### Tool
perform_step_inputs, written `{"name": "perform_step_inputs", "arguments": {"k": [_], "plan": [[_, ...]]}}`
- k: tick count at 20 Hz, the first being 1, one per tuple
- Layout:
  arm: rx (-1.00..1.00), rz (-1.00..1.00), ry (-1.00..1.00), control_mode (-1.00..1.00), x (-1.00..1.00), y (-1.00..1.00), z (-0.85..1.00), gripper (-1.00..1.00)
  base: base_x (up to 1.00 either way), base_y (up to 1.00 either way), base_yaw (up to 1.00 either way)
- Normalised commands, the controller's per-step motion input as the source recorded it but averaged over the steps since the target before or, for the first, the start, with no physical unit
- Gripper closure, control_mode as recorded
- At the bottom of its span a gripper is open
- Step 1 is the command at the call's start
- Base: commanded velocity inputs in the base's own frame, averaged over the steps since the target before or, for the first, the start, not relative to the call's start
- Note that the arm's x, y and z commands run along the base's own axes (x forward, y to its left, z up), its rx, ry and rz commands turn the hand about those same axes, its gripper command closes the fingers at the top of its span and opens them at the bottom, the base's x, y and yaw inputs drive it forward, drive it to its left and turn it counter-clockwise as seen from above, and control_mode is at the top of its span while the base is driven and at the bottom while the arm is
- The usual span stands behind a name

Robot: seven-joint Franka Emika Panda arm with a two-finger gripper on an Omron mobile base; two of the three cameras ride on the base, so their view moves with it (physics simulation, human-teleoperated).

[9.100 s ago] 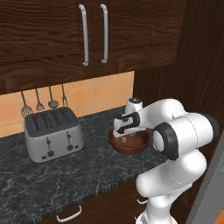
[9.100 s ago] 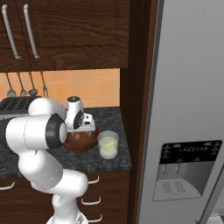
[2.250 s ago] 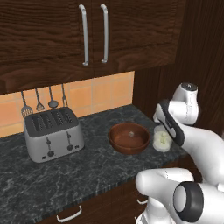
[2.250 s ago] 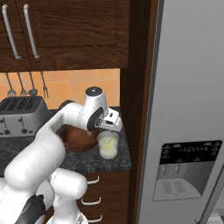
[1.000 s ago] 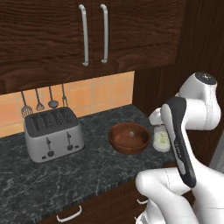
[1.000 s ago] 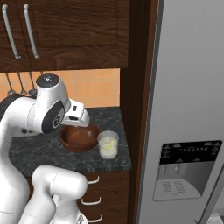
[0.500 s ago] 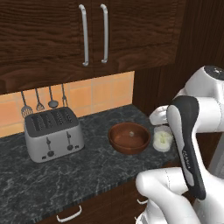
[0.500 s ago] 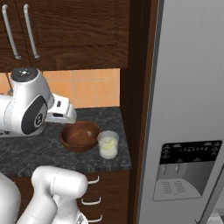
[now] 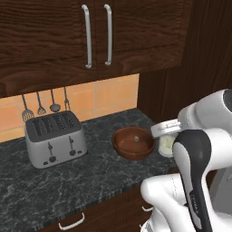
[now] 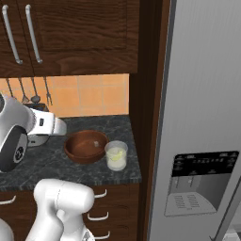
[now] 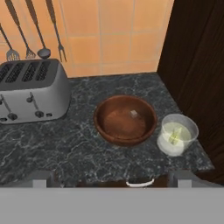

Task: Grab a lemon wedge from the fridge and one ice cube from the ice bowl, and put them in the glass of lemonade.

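Reddish-brown bowl sits on the dark marble counter, with the glass just beside it on the side nearer the fridge. Toaster stands well apart on the bowl's other side.

Governing relation: in the hand view, bowl and glass lie ahead of and below the gripper, the bowl close to its centre line, the glass off toward the dark panel side. The gripper is raised above the counter's front edge, clear of both vessels.

Gripper state: jaws spread wide, nothing between them.

Contents: a small pale piece, apparently an ice cube, lies in the bowl toward its rear. A yellow-green piece shows in the glass's liquid; judged to be the wedge, though too small to confirm. Whether ice is in the glass cannot be told.

Judgement: any return to the bowl calls for a forward and downward reach, nearly straight ahead.
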Motion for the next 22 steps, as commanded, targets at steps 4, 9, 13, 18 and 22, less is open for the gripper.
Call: {"name": "perform_step_inputs", "arguments": {"k": [4, 9, 13, 18, 22], "plan": [[0.0, 0.0, -0.19, -1.0, 0.0, 0.38, 0.0, -1.0, 0.0, 0.0, 0.0], [0.0, 0.01, -0.06, -1.0, 0.14, 0.22, 0.05, -1.0, 0.0, 0.0, 0.0], [0.0, 0.0, -0.05, -1.0, 0.7, 0.12, 0.0, -1.0, 0.0, 0.0, 0.0], [0.0, 0.02, -0.14, -1.0, 0.65, 0.01, 0.0, -1.0, 0.0, 0.0, 0.0], [0.0, 0.03, -0.19, -1.0, 0.23, 0.05, 0.0, -1.0, 0.0, 0.0, 0.0]]}}
